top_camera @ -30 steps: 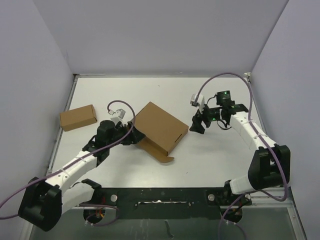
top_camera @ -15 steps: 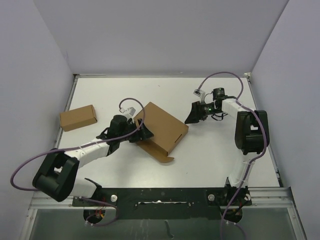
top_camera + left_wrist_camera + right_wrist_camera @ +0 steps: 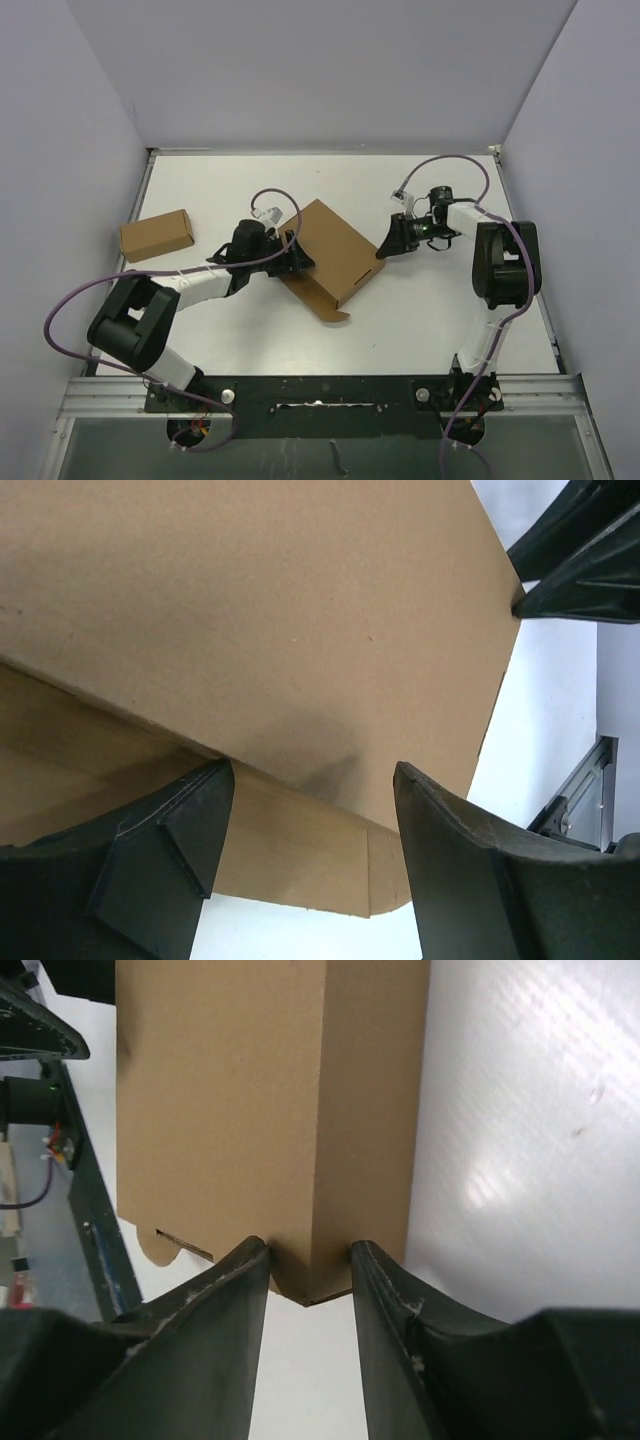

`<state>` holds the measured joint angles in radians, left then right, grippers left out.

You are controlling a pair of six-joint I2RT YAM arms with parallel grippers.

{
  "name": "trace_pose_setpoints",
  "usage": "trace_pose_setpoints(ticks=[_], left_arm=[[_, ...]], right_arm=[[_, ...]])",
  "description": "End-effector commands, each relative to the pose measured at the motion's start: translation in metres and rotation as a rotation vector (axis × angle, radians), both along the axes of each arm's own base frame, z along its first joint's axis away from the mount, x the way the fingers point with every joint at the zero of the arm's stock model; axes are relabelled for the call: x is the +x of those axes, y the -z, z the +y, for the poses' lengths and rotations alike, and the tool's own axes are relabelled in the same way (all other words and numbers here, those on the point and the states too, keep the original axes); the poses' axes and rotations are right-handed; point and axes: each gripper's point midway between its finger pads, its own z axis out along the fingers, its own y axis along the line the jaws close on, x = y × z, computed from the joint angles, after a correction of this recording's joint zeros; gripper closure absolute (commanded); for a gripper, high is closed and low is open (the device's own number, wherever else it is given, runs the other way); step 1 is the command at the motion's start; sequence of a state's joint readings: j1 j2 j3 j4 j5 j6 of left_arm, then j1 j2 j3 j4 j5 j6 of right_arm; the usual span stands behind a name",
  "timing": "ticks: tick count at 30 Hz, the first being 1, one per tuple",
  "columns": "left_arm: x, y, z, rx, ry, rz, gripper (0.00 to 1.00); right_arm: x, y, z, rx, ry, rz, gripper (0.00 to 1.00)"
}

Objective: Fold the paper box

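Observation:
The paper box lies mid-table with its lid down and a flap sticking out at its near side. My left gripper is at the box's left edge. In the left wrist view it is part open, with the lid above the gap and the lower flap between the fingers. My right gripper is at the box's right corner. In the right wrist view it is part open, and the fingertips straddle and touch the corner of the box.
A much smaller brown cardboard box lies at the table's left edge. Purple cables loop over both arms. The black frame rail runs along the near edge. The right gripper's fingers show at the top right of the left wrist view.
My left gripper has pushed right, further onto the box's left edge. My right gripper has moved down until it met the box's right corner. The box has shifted slightly.

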<state>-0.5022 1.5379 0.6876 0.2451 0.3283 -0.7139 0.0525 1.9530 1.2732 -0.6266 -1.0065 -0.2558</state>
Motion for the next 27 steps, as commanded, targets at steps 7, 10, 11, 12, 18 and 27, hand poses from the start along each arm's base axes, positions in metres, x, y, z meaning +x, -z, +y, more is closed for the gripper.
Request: trace_pose_setpoints(ticks=[7,10,11,12,18,27], left_arm=[[0.011,-0.032,-0.036,-0.066,0.155,-0.136,0.36],[0.004,-0.049,-0.039,-0.066,0.196,-0.212,0.35],[0.001,-0.052,-0.036,-0.057,0.204,-0.241,0.35],[-0.003,-0.058,-0.033,-0.044,0.218,-0.287,0.34],[-0.041,-0.100,-0.019,-0.029,0.314,-0.596,0.32],[-0.139,-0.099,-0.060,0.010,0.696,-1.204,0.31]], right_arm=[[-0.030,-0.017,-0.042,-0.099,0.034,-0.065,0.63],[-0.026,-0.033,-0.055,-0.129,0.049,-0.147,0.55],[-0.024,-0.039,-0.059,-0.142,0.050,-0.186,0.52],[-0.023,-0.046,-0.063,-0.157,0.053,-0.224,0.50],[-0.037,-0.098,-0.048,-0.142,-0.094,-0.558,0.42],[-0.048,-0.121,0.011,-0.033,-0.248,-0.749,0.14]])
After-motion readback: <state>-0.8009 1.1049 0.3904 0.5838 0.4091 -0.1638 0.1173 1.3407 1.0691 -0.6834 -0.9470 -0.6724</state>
